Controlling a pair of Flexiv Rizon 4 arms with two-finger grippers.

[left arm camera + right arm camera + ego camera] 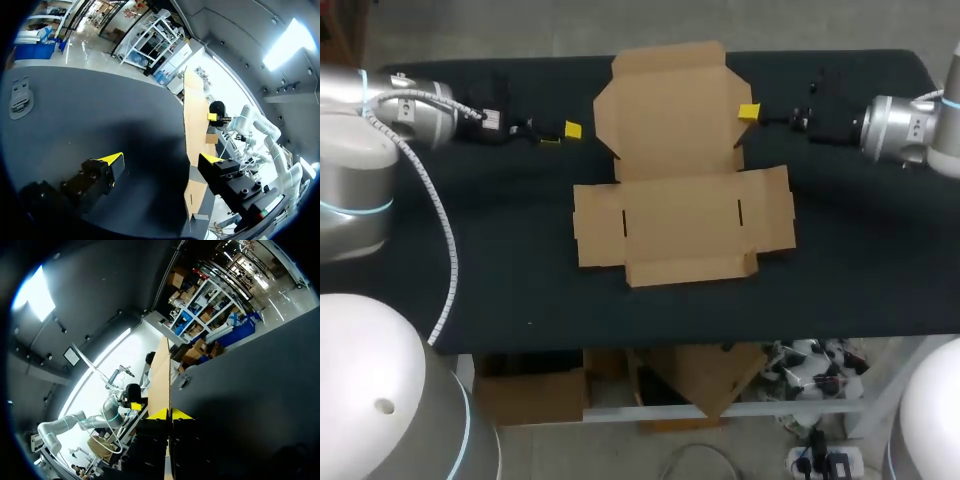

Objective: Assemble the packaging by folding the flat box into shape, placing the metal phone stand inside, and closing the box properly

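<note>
Head view: flat brown cardboard box (682,200) lies unfolded mid black table (500,260); L gripper (561,134) near its L edge, apart. L wrist view: fingers wide apart, nothing held. R wrist view: R gripper (170,414) clamps box flap edge-on.

From where I stand no writing can be read. The cardboard box (680,180) is plain brown. A small white tag (492,119) near the far left corner of the surface (520,280) is too small to make out.
</note>
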